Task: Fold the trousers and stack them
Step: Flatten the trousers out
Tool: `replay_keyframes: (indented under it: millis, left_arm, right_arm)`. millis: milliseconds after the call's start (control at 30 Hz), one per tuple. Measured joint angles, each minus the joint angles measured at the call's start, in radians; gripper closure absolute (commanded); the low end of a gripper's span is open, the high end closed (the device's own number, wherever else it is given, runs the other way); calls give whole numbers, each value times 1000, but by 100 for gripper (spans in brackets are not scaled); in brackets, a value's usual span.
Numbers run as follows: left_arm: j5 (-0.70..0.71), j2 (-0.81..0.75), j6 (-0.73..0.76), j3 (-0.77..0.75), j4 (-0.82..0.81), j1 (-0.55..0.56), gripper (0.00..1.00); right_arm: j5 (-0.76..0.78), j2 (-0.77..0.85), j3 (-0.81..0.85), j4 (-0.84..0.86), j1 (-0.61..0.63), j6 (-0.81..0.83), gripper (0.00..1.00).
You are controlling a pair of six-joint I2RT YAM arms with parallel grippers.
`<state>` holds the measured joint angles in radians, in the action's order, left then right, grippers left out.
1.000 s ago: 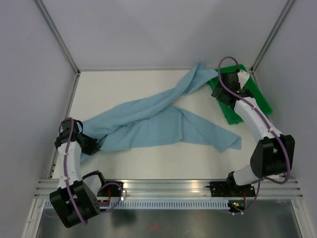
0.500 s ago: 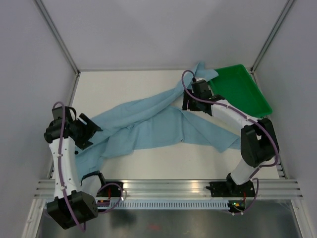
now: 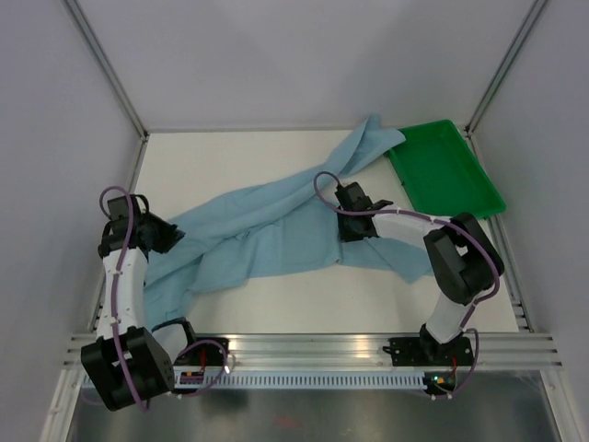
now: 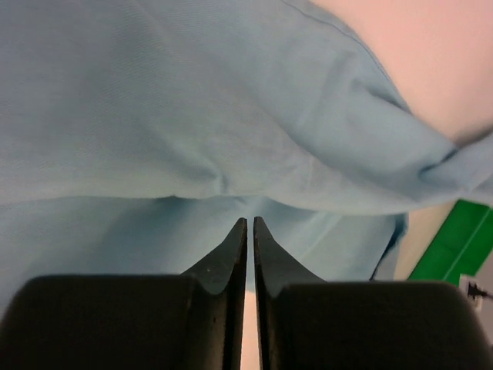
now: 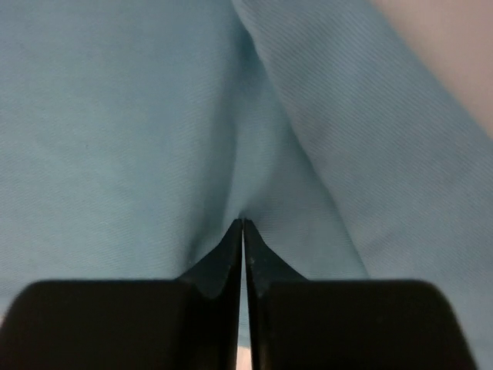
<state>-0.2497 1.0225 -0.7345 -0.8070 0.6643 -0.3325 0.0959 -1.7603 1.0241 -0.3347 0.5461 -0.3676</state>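
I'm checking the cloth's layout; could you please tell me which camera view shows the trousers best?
The top external view: the trousers lie sprawled across the table, nearly all visible, one end reaching the green tray. Both wrist views show only close-up patches of blue cloth.

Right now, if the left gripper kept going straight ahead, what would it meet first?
The trousers: the left gripper has its tips well above the blue cloth. What lies beneath the cloth is unclear.

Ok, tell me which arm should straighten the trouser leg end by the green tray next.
Right, most likely. The right fingers pinch the trousers mid-table, nearer the leg end by the green tray; the left fingers are above the opposite, left end.
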Motion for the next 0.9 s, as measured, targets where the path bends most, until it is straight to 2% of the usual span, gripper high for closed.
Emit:
replay_keyframes:
  millis: [233,467,733,900]
  left_arm:
    - [183,158,-69,-68,-16,-1,89]
    - [227,278,-91,-119,-42,-31,90]
    - [303,322,-123,-113,6,-55,89]
    - [320,298,-154,-68,6,-105,91]
  right_arm:
    - [47,59,-99,77,22,-23,100]
    - [63,250,-300,82,97,-123,100]
    - [68,369,-348,-121,192,-240,98]
    - [106,395,-251,-303,191,-261,83]
